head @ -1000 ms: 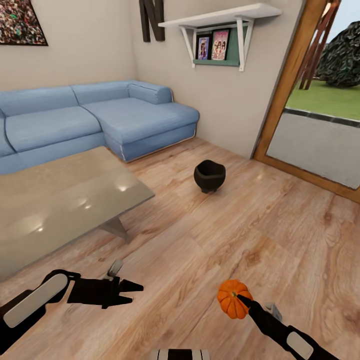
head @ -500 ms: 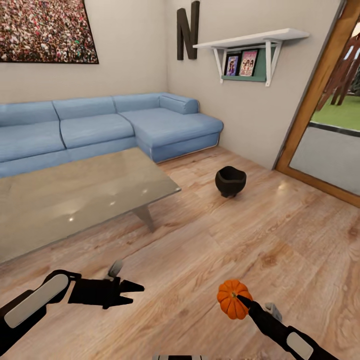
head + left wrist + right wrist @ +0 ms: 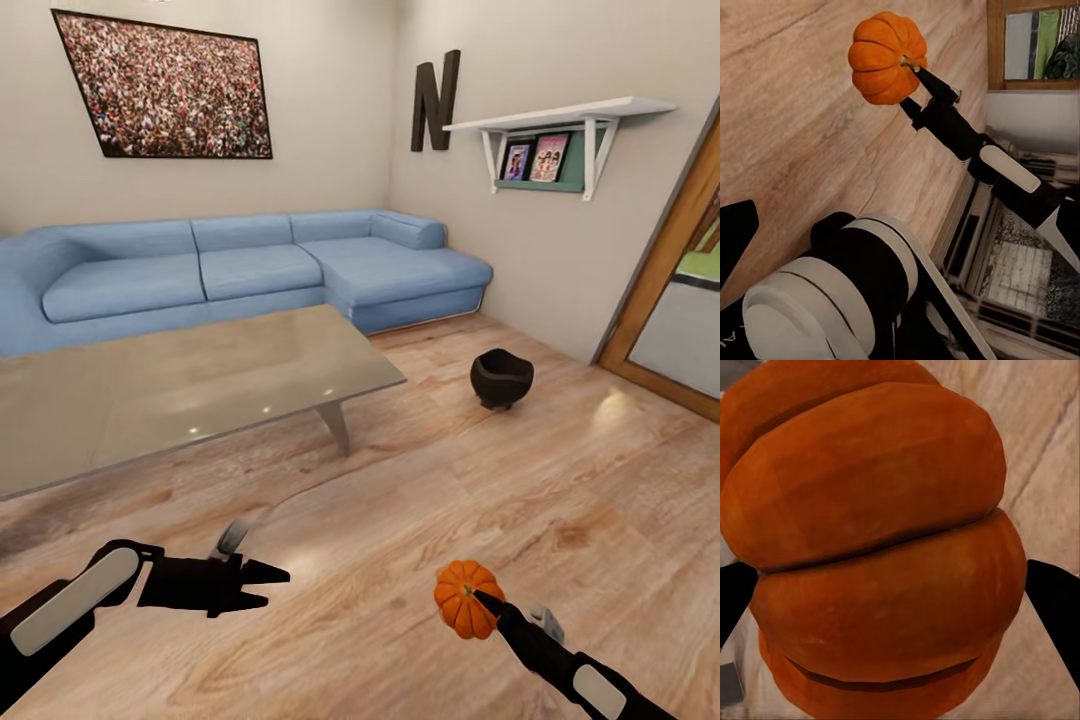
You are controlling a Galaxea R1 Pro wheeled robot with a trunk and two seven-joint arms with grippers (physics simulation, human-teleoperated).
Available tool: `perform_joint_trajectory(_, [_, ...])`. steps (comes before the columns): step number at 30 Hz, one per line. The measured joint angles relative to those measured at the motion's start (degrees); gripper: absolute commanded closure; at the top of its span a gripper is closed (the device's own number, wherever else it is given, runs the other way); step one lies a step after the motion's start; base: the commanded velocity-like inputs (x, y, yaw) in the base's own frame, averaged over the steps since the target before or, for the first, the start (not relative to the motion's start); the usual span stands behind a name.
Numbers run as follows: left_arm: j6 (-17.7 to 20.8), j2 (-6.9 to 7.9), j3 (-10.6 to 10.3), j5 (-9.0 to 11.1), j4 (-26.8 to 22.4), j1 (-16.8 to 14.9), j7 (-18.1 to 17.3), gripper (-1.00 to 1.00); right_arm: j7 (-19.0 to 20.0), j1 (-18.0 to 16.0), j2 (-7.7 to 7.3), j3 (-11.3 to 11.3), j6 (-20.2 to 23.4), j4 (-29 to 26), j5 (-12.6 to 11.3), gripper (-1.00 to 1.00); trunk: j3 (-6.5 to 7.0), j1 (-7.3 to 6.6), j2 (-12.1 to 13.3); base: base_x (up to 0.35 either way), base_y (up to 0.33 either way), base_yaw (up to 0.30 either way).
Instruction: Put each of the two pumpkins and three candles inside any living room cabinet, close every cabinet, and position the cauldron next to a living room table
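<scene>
in the head view the whole picture has swung since a second ago: the blue sofa [image 3: 250, 270] and the crowd picture [image 3: 165, 100] now sit further in, and the doorway has slid to the right edge, so the camera is turning, not the things; judged from that, the robot is looking round for a cabinet to take its load to. the black cauldron [image 3: 501, 378] stands on the wooden floor [image 3: 420, 500], near the corner of the glossy low table but apart from it. the right hand [image 3: 478, 602] pinches a small orange pumpkin [image 3: 462, 597], lifted above the floor. the left hand [image 3: 262, 582] hangs empty, fingers slightly spread. in the left wrist view the pumpkin [image 3: 885, 56] shows gripped at the tip of the right arm. in the right wrist view the pumpkin [image 3: 877, 547] sits between dark fingers [image 3: 1054, 592] pressed to its sides
</scene>
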Motion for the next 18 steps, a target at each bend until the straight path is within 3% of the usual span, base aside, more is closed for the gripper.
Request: perform_joint_trajectory(18, [0.0,-0.02,-0.1,0.0,1.6,0.0,0.0,-1.00,0.0,0.0,0.09,0.0,0.0,0.0,0.1,1.00,3.99,-0.47,0.2,-0.004,0.000,0.289])
